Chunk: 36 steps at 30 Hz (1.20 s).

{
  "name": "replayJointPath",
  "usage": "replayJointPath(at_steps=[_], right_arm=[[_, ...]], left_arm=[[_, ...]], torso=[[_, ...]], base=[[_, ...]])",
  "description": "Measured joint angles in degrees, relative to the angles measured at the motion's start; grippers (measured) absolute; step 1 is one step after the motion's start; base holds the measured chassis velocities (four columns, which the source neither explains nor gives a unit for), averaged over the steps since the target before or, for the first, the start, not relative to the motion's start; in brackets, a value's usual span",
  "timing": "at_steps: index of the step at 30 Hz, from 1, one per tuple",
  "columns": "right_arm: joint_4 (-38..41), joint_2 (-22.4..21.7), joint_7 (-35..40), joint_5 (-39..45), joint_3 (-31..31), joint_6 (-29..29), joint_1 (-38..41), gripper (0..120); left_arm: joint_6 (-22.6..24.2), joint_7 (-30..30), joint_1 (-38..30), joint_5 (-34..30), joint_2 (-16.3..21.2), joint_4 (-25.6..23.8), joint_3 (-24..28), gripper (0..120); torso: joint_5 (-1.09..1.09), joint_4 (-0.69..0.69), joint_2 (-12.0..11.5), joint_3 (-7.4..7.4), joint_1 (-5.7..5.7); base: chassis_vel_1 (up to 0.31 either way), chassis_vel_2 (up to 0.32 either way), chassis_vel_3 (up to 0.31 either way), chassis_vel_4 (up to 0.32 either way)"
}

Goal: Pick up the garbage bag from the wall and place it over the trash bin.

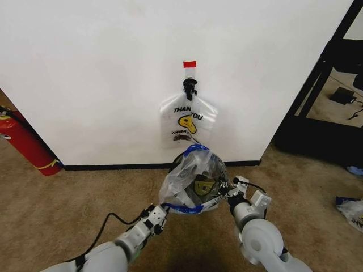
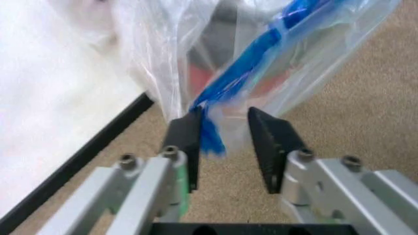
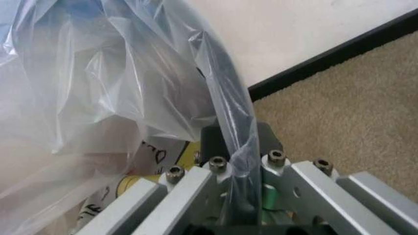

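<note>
The garbage bag [image 1: 190, 178], clear crinkly plastic with a blue rim and a yellow smiley, is draped over the round black trash bin [image 1: 220, 171] on the carpet in front of the white wall [image 1: 85, 68]. My left gripper [image 1: 164, 211] is at the bag's near left rim. In the left wrist view it [image 2: 222, 116] is open, and the blue rim strip [image 2: 210, 137] hangs between its fingers, against one pad. My right gripper [image 1: 227, 195] is at the bag's right rim. In the right wrist view it [image 3: 232, 136] is shut on a fold of the bag [image 3: 130, 88].
A bundle of white "THANK YOU" bags [image 1: 187, 122] hangs from a hook on the wall just behind the bin. A red fire extinguisher [image 1: 22, 141] leans at the far left. A black frame [image 1: 317, 85] stands at the right, with loose plastic [image 1: 351, 208] on the carpet.
</note>
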Motion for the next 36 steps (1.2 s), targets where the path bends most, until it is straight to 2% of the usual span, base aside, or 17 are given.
replayJointPath(at_steps=[3,7,8,9,11,13,17,21,24,27,30,33,34,36], right_arm=[[-0.7,-0.1,-0.2,-0.3,-0.1,0.1,0.7,0],[-1.0,-0.1,-0.3,-0.3,-0.1,0.1,0.9,0],[-1.0,-0.1,-0.4,-0.4,-0.1,0.1,0.9,0],[-1.2,-0.1,-0.5,-0.5,-0.1,0.1,0.9,0],[-1.2,-0.1,-0.5,-0.5,-0.1,0.2,0.8,0],[-1.1,0.1,-0.6,-0.7,-0.1,0.2,0.7,0],[-0.9,0.4,-0.6,-1.2,-0.2,0.3,0.2,0],[-0.7,0.7,-0.6,-1.5,-0.7,0.3,0.1,0],[-0.7,0.9,-0.6,-1.7,-1.1,0.3,0.3,0],[-0.7,0.9,-0.6,-1.7,-1.2,0.3,0.3,0],[-0.7,0.9,-0.6,-1.7,-1.2,0.3,0.5,0],[-0.7,0.9,-0.5,-1.6,-1.2,0.2,0.7,0],[-0.7,0.9,-0.5,-1.6,-1.2,0.2,0.7,0],[-0.5,0.8,-0.5,-1.6,-1.2,0.2,0.6,0]], left_arm=[[1.1,-0.5,5.5,0.4,1.2,-4.2,-6.0,49],[1.4,-0.5,7.8,0.6,1.8,-6.1,-8.3,58],[1.4,-0.5,8.4,0.6,2.1,-6.8,-8.9,63],[1.5,-0.5,9.2,0.3,2.4,-8.4,-10.0,71],[1.5,-0.6,9.1,-0.2,2.4,-8.8,-10.2,73],[1.5,-0.6,6.7,-2.8,1.7,-9.5,-10.0,81],[2.5,0.0,-5.0,-12.4,-0.4,-7.7,-6.9,98],[2.2,1.3,-8.7,-16.9,-1.5,-4.2,-6.1,100],[2.0,1.8,-8.8,-17.8,-2.0,-1.7,-6.0,100],[1.9,2.0,-8.5,-18.3,-2.0,-1.2,-6.0,97],[1.4,3.1,-8.2,-17.9,-2.0,-0.1,-6.1,89],[0.5,3.6,-8.1,-17.4,-2.2,0.9,-6.1,76],[0.5,3.6,-8.1,-17.4,-2.2,0.9,-6.1,76],[0.3,3.8,-8.1,-17.3,-2.2,1.4,-6.0,67]], torso=[[-0.01,0.01,0.0,0.0,0.0],[0.01,0.0,0.0,0.0,0.0],[-0.03,-0.01,0.0,0.0,0.0],[0.04,0.0,0.0,0.0,0.0],[0.05,0.01,0.0,0.0,0.0],[-0.02,0.02,0.0,0.0,0.0],[0.01,-0.03,0.0,0.0,0.01],[0.0,-0.03,0.0,0.01,0.01],[0.0,0.02,0.0,0.01,0.01],[0.0,0.01,0.0,0.0,0.01],[0.0,0.0,0.0,0.0,0.01],[0.0,0.0,0.0,0.01,0.01],[0.0,0.0,0.0,0.01,0.01],[0.0,-0.01,0.0,0.0,0.01]], base=[[0.0,0.0,0.0,0.0],[0.0,0.0,0.0,0.0],[0.0,0.0,0.0,0.0],[0.0,0.0,0.0,0.0],[0.0,0.0,0.0,0.0],[0.0,0.0,0.0,0.0],[0.0,0.0,0.0,0.0],[0.0,0.0,0.0,0.0],[0.0,0.0,0.0,0.0],[0.0,0.0,0.0,0.0],[0.0,0.0,0.0,0.0],[0.0,0.0,0.0,0.0],[0.0,0.0,0.0,0.0],[0.0,0.0,0.0,0.0]])
